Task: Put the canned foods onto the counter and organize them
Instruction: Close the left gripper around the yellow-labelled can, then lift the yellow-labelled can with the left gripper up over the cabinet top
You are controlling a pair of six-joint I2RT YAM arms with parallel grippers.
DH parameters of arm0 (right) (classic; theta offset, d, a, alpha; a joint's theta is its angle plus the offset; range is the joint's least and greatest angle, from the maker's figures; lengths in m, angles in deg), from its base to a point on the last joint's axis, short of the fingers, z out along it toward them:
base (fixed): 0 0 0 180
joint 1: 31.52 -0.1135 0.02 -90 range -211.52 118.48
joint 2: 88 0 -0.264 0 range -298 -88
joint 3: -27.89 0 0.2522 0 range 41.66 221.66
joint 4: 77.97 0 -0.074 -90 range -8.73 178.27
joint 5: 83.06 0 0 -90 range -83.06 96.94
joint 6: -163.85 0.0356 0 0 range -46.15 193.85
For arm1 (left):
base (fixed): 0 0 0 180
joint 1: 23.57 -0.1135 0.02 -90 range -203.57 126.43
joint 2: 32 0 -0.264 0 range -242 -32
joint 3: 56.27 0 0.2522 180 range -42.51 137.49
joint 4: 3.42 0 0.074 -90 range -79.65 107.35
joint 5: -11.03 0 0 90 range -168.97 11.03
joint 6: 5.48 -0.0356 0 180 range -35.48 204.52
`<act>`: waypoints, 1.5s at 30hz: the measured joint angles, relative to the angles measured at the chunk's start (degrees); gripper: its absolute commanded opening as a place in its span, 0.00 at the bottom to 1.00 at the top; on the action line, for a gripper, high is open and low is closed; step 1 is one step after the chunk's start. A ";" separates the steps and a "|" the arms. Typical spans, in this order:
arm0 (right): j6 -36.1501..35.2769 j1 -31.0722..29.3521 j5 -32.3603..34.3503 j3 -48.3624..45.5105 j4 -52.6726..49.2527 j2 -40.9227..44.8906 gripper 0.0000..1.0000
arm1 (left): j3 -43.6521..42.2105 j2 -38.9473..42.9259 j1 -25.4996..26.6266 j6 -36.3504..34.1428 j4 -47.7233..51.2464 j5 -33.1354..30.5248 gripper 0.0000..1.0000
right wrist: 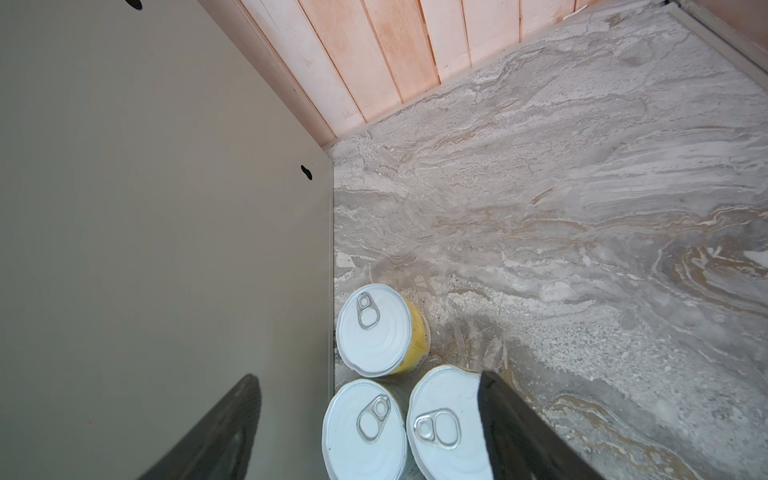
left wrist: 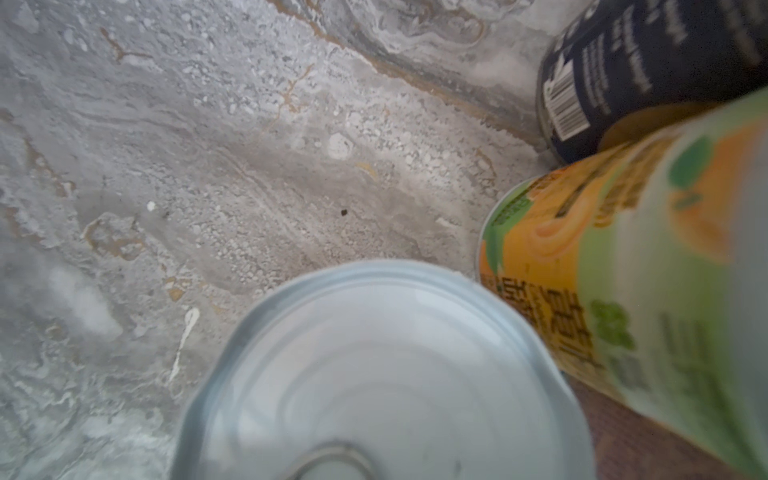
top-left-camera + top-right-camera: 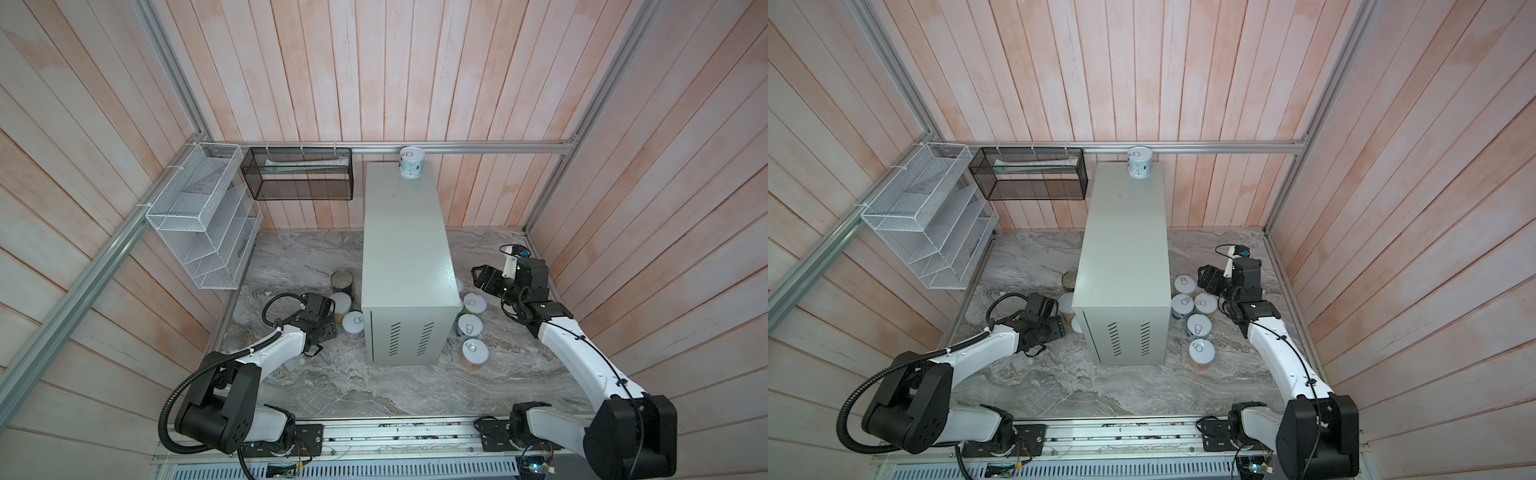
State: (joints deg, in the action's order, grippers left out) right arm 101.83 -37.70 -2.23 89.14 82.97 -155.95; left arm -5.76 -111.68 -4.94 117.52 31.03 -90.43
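tins (image 3: 1200, 326) cluster on marble floor (image 3: 374, 386) beside the grey-green counter (image 3: 405, 249), one pale-blue tin (image 3: 410, 164) atop its far end; left claw (image 3: 330, 330) crowds a silver-lidded tin (image 2: 386, 374), grip unclear; right claw (image 3: 484, 279) hangs wide open, empty.

Left arm (image 3: 274, 349) low, right arm (image 3: 573, 345) forward, right fingers (image 1: 519, 432) wide apart.

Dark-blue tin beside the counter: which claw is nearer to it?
Left. The left claw is close to the dark-blue tin, on the same side of the counter and a little nearer the robot's base. The right claw is on the counter's opposite side.
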 measured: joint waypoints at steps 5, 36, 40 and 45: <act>0.11 0.00 -0.17 0.00 0.20 -0.02 0.82 | 0.00 2.51 0.11 -0.87 3.56 0.46 0.00; -0.59 0.00 -1.31 3.13 -3.17 2.91 0.82 | 42.62 8.17 0.55 -16.15 39.58 6.73 0.00; -1.01 0.00 -1.44 5.09 -3.61 2.91 0.82 | 49.68 7.17 0.55 -17.40 41.53 6.75 0.00; -1.38 0.00 -1.42 7.04 -4.22 2.91 0.82 | 57.88 5.60 0.55 -18.80 43.28 6.54 0.00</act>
State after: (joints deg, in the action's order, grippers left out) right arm 100.46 -37.70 -3.65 96.18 78.75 -153.04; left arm 52.12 -106.09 -4.39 98.72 74.31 -83.90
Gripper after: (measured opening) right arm 0.821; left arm 0.744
